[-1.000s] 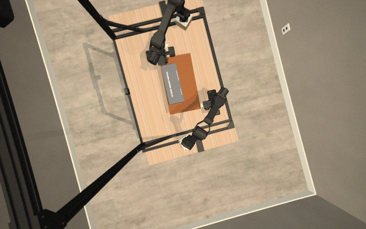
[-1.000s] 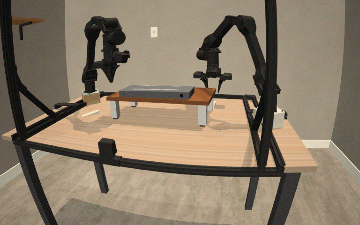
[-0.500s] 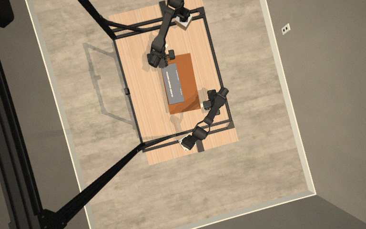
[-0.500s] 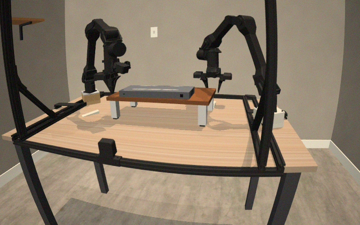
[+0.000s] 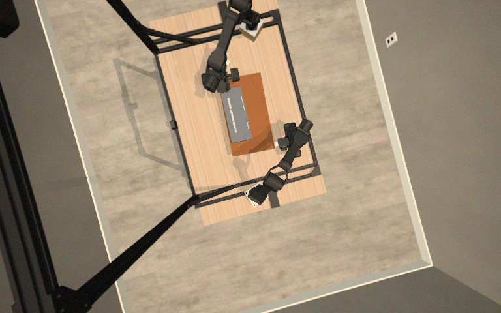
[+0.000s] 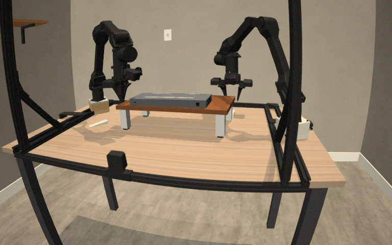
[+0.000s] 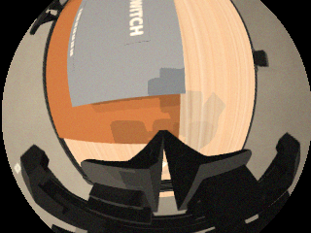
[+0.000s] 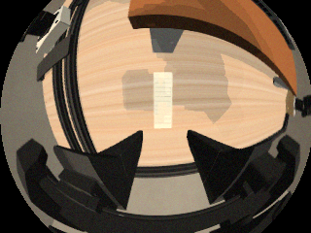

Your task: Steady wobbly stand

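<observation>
The stand, an orange board [image 6: 222, 104] on white legs, stands mid-table with the grey network switch [image 6: 170, 99] lying on it; both also show from above, stand [image 5: 258, 110] and switch [image 5: 236, 114]. My left gripper [image 6: 121, 92] is shut on nothing and hovers above the stand's left end; its wrist view shows the shut fingers [image 7: 163, 146] near the switch [image 7: 126, 39]. My right gripper [image 6: 231, 91] is open and hovers behind the stand, by its back right corner. Its wrist view shows the open fingers above a pale wedge [image 8: 162, 99] lying flat on the table beside the stand's corner [image 8: 214, 7].
A second pale wedge [image 6: 98, 123] lies on the table front-left of the stand, near the left arm's base block [image 6: 98, 105]. A black frame rail [image 6: 202, 181] runs around the table's edges, with uprights at the corners and a small black mount [image 6: 117, 161] on the front rail.
</observation>
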Controlling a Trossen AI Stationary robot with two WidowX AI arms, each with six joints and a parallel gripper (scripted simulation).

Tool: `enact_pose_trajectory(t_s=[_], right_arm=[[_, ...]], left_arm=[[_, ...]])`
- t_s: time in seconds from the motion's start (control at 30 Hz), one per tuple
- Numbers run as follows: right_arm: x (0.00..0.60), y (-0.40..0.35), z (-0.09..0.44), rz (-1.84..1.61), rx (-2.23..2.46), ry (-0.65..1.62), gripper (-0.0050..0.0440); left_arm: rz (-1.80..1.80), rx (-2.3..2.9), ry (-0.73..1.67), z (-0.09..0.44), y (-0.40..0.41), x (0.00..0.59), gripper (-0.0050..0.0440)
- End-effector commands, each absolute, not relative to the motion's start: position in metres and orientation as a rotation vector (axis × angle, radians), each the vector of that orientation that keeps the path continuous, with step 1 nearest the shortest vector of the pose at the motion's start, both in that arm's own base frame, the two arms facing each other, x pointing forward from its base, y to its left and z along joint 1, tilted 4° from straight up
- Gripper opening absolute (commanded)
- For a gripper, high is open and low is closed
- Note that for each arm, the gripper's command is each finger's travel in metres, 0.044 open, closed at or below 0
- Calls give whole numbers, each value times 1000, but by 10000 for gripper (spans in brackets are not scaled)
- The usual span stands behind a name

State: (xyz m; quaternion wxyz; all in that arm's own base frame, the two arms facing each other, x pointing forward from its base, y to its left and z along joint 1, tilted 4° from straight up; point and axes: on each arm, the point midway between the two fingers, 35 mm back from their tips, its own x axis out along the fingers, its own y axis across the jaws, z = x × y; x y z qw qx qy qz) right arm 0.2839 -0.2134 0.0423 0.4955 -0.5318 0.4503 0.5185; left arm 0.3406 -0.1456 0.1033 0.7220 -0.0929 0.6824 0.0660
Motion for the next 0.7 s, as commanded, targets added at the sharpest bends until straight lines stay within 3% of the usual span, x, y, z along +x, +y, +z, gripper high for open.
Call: enact_pose_trajectory(t_s=[0.0,0.67], right_arm=[[284,-213,42,1256,-1289,1091,245],[284,-213,42,1256,-1289,1091,245]], left_arm=[[150,-210,1511,102,-146,340,0],[150,-210,1511,86,-146,341,0]])
